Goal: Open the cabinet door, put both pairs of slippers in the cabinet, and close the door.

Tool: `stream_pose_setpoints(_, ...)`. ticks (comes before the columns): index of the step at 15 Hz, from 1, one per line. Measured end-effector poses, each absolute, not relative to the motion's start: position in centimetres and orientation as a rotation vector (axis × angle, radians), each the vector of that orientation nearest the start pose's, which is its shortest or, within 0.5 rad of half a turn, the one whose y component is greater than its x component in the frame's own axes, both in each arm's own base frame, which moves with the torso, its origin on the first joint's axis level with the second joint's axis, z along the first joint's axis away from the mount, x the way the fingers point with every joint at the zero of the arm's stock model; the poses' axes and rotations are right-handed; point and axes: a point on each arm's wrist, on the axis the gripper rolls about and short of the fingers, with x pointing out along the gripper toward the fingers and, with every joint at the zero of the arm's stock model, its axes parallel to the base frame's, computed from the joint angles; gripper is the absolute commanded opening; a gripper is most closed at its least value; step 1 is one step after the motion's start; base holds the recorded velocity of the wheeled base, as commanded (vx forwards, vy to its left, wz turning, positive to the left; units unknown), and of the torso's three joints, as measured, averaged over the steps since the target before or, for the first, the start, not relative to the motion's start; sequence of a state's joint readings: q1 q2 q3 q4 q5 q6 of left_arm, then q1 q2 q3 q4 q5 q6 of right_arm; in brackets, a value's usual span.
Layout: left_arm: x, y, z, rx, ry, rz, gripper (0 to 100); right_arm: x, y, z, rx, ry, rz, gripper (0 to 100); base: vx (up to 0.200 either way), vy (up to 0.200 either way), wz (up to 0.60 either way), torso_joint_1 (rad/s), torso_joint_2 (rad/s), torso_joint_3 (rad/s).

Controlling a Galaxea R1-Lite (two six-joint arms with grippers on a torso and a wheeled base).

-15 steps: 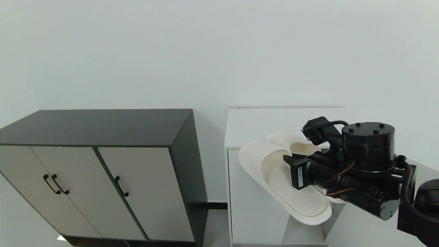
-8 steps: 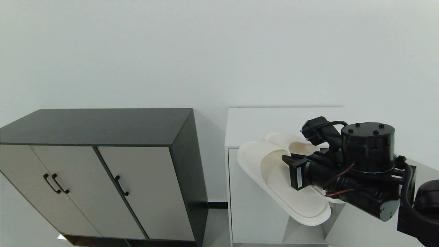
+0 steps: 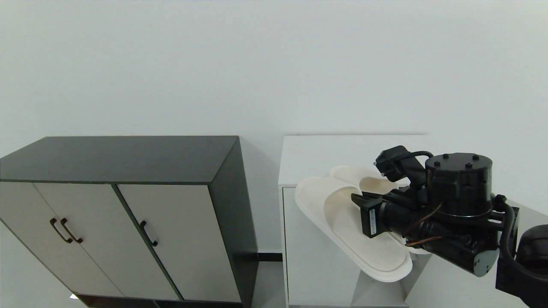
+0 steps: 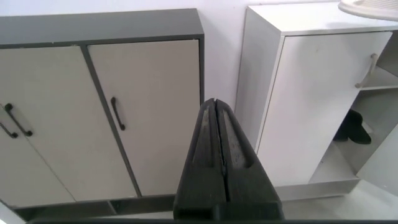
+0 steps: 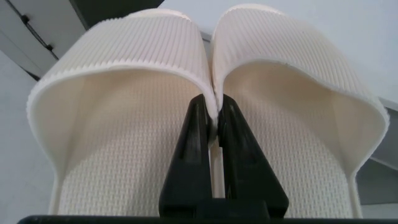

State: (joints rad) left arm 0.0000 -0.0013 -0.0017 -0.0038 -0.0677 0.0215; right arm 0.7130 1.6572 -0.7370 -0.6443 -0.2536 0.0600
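Observation:
A pair of white slippers hangs in the air before the white cabinet. My right gripper is shut on the two inner strap edges of the white slippers, pinched together. On the left stands a black cabinet with grey doors, all shut. My left gripper is shut on nothing, low down and facing the gap between the two cabinets. The white cabinet has an open compartment at its right side, with a dark pair of slippers on the lower shelf.
The white cabinet's shut door carries a handle beside the open compartment. The black cabinet's nearest door handle is dark and vertical. A white wall rises behind both cabinets.
The whole head picture has slid slightly to the left, so the camera moved. The right gripper keeps the white slippers in the same hold.

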Motion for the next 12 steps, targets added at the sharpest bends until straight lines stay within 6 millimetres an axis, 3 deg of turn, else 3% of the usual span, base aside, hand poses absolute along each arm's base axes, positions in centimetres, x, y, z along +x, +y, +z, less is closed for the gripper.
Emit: stream_pose_setpoints(12, -2.3, -0.2, 7.6, 0.022, -0.008, -0.066, 0, 20.4, 17.4, 17.1, -0.121, 0.281, 0.474, 0, 0.000, -0.200, 0.00, 0.004, 0.00, 0.004)
